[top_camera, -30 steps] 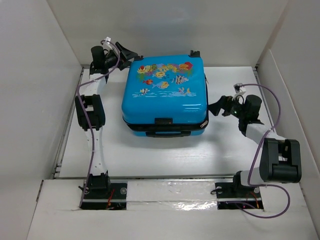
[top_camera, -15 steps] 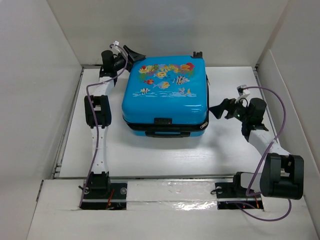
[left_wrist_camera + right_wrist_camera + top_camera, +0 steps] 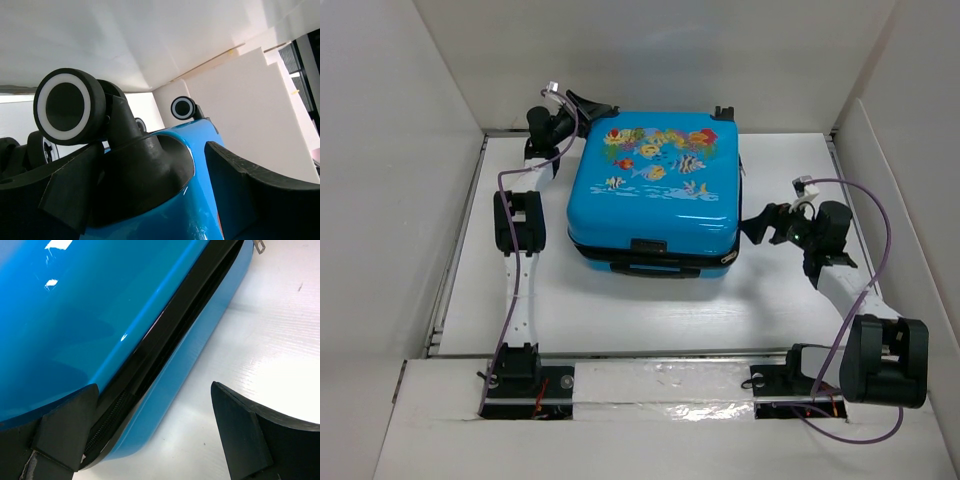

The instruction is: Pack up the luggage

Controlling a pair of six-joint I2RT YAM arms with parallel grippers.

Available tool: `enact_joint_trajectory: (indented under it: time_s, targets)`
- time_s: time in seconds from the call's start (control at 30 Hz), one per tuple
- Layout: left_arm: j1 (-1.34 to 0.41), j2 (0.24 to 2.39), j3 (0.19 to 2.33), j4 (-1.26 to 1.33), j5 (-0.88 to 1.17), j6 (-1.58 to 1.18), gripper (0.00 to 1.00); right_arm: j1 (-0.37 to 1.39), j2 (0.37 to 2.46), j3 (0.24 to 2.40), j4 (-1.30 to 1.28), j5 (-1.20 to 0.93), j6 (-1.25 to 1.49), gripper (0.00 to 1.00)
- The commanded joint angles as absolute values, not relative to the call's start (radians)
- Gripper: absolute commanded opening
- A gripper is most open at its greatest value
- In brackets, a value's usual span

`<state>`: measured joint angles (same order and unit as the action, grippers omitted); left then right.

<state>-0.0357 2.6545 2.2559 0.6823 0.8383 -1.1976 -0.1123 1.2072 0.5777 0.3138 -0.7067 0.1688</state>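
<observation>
Two arms on one suitcase, so here's how it looks to me, view by view.

Top camera: the luggage (image 3: 655, 190) lies flat in the middle of the tabletop (image 3: 620, 310), fish-print shell facing up and handle side toward the arm bases. The lid is down. Your left gripper (image 3: 584, 104) is up at the far left corner by the wheels. Your right gripper (image 3: 760, 222) sits at the right side of the case, near the front corner.

Left wrist: the gripper (image 3: 152, 150) is spread wide and straddles the black wheel housing at that corner. One wheel (image 3: 69, 106) is right up close and a second wheel (image 3: 183, 107) is further back. I can't say for sure whether either finger is pressing on the shell.

Right wrist: this gripper (image 3: 155, 386) is spread too, holding nothing. One finger is right against the black zipper band (image 3: 165, 335) and the other hangs over bare tabletop (image 3: 260, 330). The band runs as a dark strip between the two blue halves, and I honestly can't tell from here if it's zipped.

Progress-wise, I'd say you're late in the job: the case is folded shut, and whatever's inside is hidden. What's probably left is the closing itself — running the zipper round the seam if it isn't done, with the left arm bracing the corner while the right works the side.
</observation>
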Motion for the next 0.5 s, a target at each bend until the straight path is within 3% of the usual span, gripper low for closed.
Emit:
enact_joint_trajectory:
  time_s: [0.0, 0.47]
  targets:
    - [-0.092, 2.444, 2.217, 0.884, 0.925, -1.292, 0.77, -0.11, 1.161, 0.561, 0.339, -0.693, 0.17, 1.0]
    - [-0.101, 2.204, 2.137, 0.922, 0.913, -1.402, 0.76, -0.13, 1.115, 0.482, 0.33, -0.592, 0.173, 1.0]
